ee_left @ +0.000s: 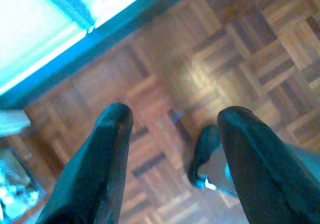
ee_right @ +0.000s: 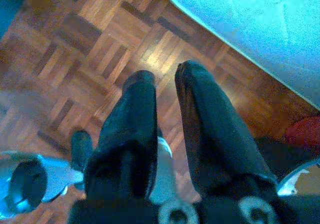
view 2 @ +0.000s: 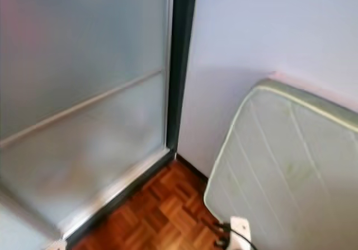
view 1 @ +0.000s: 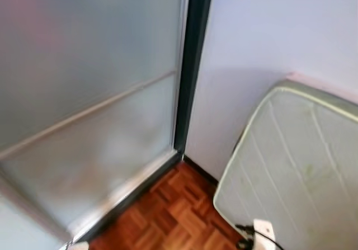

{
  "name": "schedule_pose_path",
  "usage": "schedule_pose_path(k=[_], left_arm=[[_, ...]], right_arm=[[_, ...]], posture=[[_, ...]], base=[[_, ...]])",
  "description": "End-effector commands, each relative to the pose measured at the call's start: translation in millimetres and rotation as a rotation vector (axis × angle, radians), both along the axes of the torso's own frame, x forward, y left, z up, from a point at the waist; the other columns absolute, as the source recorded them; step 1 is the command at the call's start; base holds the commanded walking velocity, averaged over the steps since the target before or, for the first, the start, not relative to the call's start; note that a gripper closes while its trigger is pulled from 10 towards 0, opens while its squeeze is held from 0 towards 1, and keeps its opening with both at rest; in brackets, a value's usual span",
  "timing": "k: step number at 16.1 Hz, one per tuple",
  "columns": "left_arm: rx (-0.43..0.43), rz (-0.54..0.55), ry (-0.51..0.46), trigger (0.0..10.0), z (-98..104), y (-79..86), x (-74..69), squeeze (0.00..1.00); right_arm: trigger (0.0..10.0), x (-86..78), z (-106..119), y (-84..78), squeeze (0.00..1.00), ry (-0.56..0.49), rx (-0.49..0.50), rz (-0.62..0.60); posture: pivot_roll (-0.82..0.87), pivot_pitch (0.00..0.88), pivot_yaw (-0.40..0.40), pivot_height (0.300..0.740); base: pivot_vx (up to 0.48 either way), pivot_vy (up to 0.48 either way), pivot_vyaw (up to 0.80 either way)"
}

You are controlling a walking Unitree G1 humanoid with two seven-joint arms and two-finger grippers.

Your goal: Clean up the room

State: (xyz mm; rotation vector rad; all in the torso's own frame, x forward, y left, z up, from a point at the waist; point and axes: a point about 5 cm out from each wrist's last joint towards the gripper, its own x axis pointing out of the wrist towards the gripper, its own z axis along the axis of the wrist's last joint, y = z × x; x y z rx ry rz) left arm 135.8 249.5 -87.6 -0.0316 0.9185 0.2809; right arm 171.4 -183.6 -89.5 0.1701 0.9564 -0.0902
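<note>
Both arms hang low over the parquet floor. In the left wrist view, my left gripper is open, its black fingers wide apart with only bare floor between them. In the right wrist view, my right gripper is shut and empty, its fingers side by side with a thin slit between them. A pale green quilted mattress leans against the white wall on the right; its lower edge lies just beyond the right gripper. A small white part of my right arm with a black cable shows in front of the mattress.
A frosted glass sliding door with a dark frame fills the left side, and its bright track runs near the left gripper. A red object sits at the floor's edge by the mattress. My own feet stand on the parquet.
</note>
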Motion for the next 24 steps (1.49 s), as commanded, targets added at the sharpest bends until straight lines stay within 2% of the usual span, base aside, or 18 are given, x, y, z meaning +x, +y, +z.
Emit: schedule_pose_path(k=[1,6,10,17,19,24], left_arm=[[-0.021,-0.021,0.005,10.0,-2.2,-9.9,1.9,0.00],[-0.023,-0.020,0.001,10.0,-1.8,-9.7,2.6,0.00],[-0.023,-0.014,0.000,10.0,-1.5,-8.9,3.2,0.00],[-0.030,-0.010,0.005,10.0,-3.1,-10.2,-0.5,0.00],[-0.032,-0.009,0.005,10.0,-3.4,-10.2,-1.6,0.00],[-0.027,-0.010,0.005,10.0,-2.8,-9.3,-0.5,0.00]], right_arm=[[10.0,-6.1,-1.4,-11.6,0.00,0.021,-0.019,-0.038],[10.0,-6.3,-1.5,-11.4,0.00,0.022,-0.012,-0.047],[10.0,-5.9,-1.2,-11.9,0.00,0.018,-0.016,-0.043],[10.0,-5.7,-1.1,-11.4,0.00,0.017,-0.014,-0.025],[10.0,1.7,3.7,-22.3,0.00,0.003,-0.027,-0.028],[10.0,5.0,6.0,-26.9,0.00,0.002,-0.046,-0.013]], posture=[[0.20,0.000,-0.064,0.740],[0.20,0.000,-0.062,0.740],[0.20,0.000,-0.062,0.740],[0.20,0.000,-0.065,0.740],[0.20,0.000,-0.064,0.740],[0.20,0.000,-0.069,0.740]], base=[[0.480,0.000,0.00],[0.480,0.000,-0.77],[0.062,0.000,-0.66],[0.000,0.000,0.00],[0.000,0.000,0.00],[0.000,0.000,0.00]])
